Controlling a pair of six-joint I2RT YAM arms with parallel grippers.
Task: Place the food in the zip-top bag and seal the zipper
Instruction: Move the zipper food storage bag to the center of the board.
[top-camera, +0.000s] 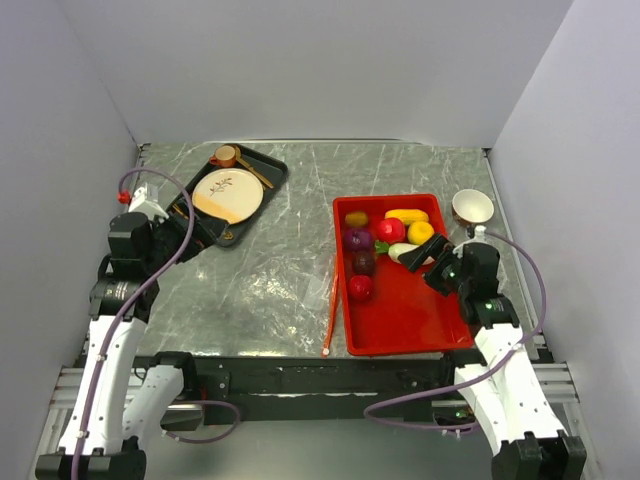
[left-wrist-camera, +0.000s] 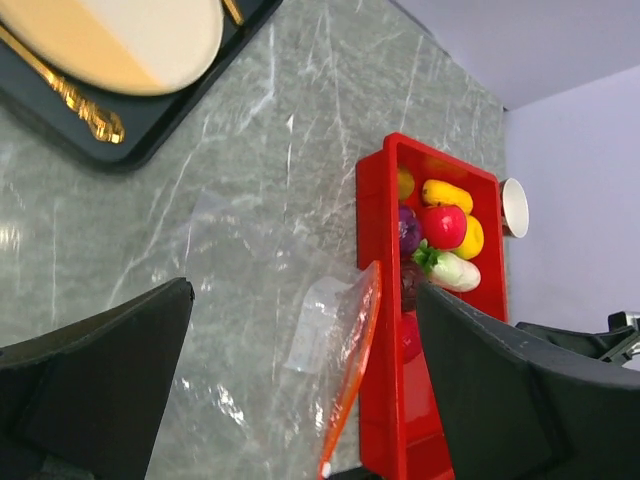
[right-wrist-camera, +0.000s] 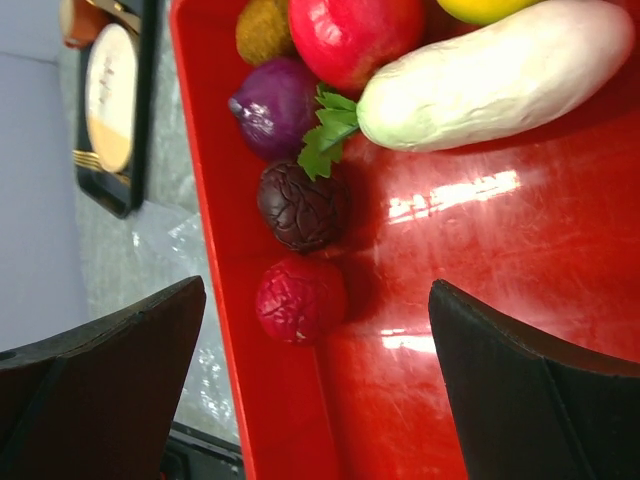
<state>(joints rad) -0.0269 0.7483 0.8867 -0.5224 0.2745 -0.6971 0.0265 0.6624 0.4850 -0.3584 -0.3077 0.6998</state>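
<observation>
Hovering open, empty: right gripper (right-wrist-camera: 318, 290) over rigid red tray (right-wrist-camera: 480, 330), left gripper (left-wrist-camera: 305, 290) facing clear floppy zip-top bag (left-wrist-camera: 325, 320) lying just left of tray. Small glossy toy fruits (right-wrist-camera: 300, 300) in tray likely light, hard, slippery; pinch squarely across middle.

The food (top-camera: 390, 230) sits clustered in the red tray's (top-camera: 400, 322) far half: purple, maroon and red pieces lined along its left wall, yellow ones and a white green-tipped piece rightward. The clear zip-top bag (left-wrist-camera: 322, 325) lies flat just left, its orange-red zipper (top-camera: 331, 300) beside that wall.
</observation>
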